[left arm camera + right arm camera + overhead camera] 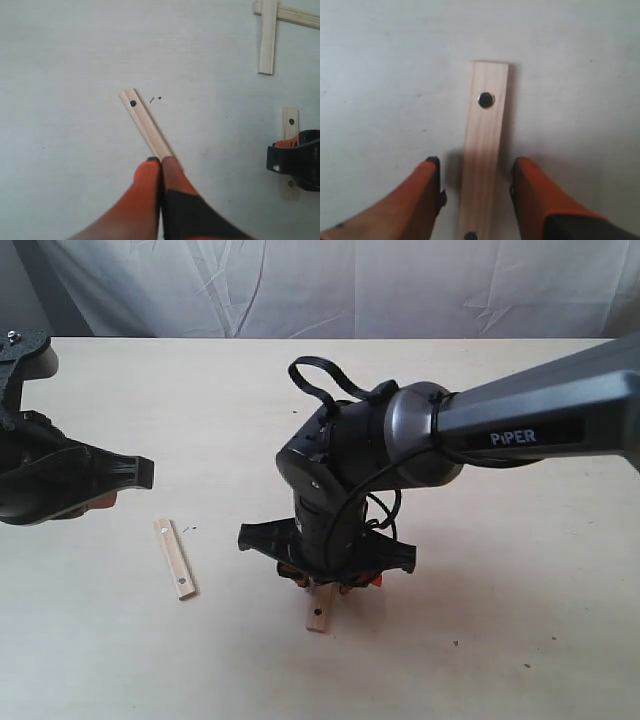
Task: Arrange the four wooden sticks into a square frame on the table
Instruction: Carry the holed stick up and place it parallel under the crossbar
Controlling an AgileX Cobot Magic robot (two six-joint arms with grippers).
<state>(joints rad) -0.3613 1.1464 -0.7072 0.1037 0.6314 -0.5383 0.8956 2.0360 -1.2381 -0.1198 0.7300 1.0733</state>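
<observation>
- Under the right end effector [476, 167], a flat, pale wooden stick [319, 616] is mostly hidden; jaws released, straddling it.
- Left end effector [161, 161]: clenched, empty, near second stick [145, 125].

Light-tan, dark-dotted sticks [482, 150] on a pale cream table [500, 640].

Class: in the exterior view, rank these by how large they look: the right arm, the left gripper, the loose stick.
1. right arm, by far the largest.
2. left gripper, though the picture's edge cuts part of it off.
3. loose stick, the smallest.
</observation>
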